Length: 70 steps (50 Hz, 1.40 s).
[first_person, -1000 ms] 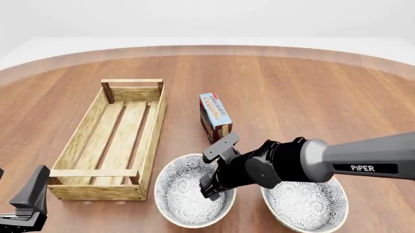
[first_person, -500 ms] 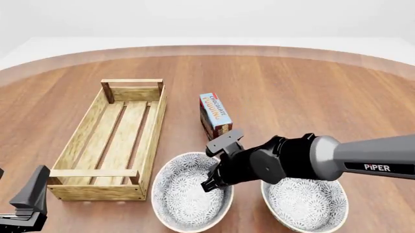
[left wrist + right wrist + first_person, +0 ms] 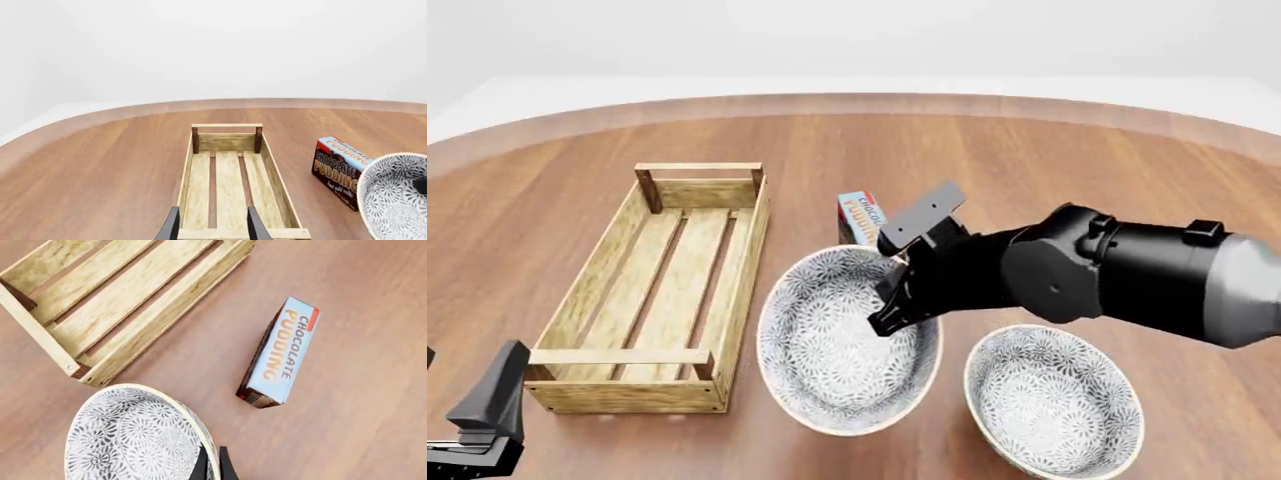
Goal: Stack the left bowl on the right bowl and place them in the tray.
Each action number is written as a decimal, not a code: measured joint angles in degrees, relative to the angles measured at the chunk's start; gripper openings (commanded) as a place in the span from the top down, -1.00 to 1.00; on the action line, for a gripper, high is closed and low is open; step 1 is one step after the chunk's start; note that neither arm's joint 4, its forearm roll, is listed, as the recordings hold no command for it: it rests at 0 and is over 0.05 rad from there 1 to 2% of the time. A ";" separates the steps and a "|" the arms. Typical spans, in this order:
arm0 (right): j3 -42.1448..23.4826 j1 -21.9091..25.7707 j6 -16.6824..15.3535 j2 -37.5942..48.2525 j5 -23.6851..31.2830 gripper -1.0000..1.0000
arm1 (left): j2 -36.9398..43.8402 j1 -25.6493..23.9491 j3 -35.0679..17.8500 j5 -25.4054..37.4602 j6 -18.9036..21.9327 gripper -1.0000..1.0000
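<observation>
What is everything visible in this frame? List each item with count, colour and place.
Tray: one, light wood, slatted, on the table's left half.
Left bowl: one, white with grey floral pattern, lifted and tilted, rim pinched by the right gripper, between tray and right bowl.
Right bowl: one, same pattern, resting on the table near the front right.
Chocolate pudding box: one, blue and red, beyond the bowls.
Table: one, brown wood.
Right gripper: black, shut on the left bowl's rim.
Left gripper: black, open, idle near the tray's near end.

Lighting bright, even, diffuse; soft faint shadows under tray [image 3: 647, 300]; no glare; renders sharp, no blur, no edge distortion
</observation>
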 measured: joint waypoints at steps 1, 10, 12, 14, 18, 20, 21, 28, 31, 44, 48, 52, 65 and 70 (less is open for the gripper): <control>-0.24 -0.21 -0.17 -0.67 0.39 1.00 | 0.00 0.00 0.00 0.00 0.00 -1.00; -2.03 -2.56 -1.23 -6.34 3.84 1.00 | 0.00 0.00 0.00 0.00 0.00 -1.00; -2.30 -3.17 -1.45 -7.53 4.62 1.00 | 0.00 0.00 0.00 0.00 0.00 -1.00; -2.53 -3.83 -1.66 -8.76 5.42 1.00 | 0.00 0.00 0.00 0.00 0.00 -1.00; -2.91 -5.19 -2.01 -11.10 6.93 1.00 | 0.00 0.00 0.00 0.00 0.00 -1.00; -3.03 -5.89 -2.13 -12.23 7.62 1.00 | 0.00 0.00 0.00 0.00 0.00 -1.00; -3.08 -6.23 -2.17 -12.78 7.95 1.00 | 0.00 0.00 0.00 0.00 0.00 -1.00; -2.88 -8.72 -2.21 -16.33 9.77 1.00 | 0.00 0.00 0.00 0.00 0.00 -1.00; -2.61 -9.63 -2.09 -17.61 10.31 1.00 | 0.00 0.00 0.00 0.00 0.00 -1.00; 0.07 -12.66 2.03 -23.38 10.99 1.00 | 0.00 0.00 0.00 0.00 0.00 -1.00; 1.61 -13.69 3.88 -25.29 10.66 1.00 | 0.00 0.00 0.00 0.00 0.00 -1.00; 3.66 -14.86 5.81 -27.21 9.99 1.00 | 0.00 0.00 0.00 0.00 0.00 -1.00; 11.47 -18.75 11.87 -34.31 7.71 1.00 | 0.00 0.00 0.00 0.00 0.00 -1.00; 14.10 -20.37 13.72 -36.88 7.10 1.00 | 0.00 0.00 0.00 0.00 0.00 -1.00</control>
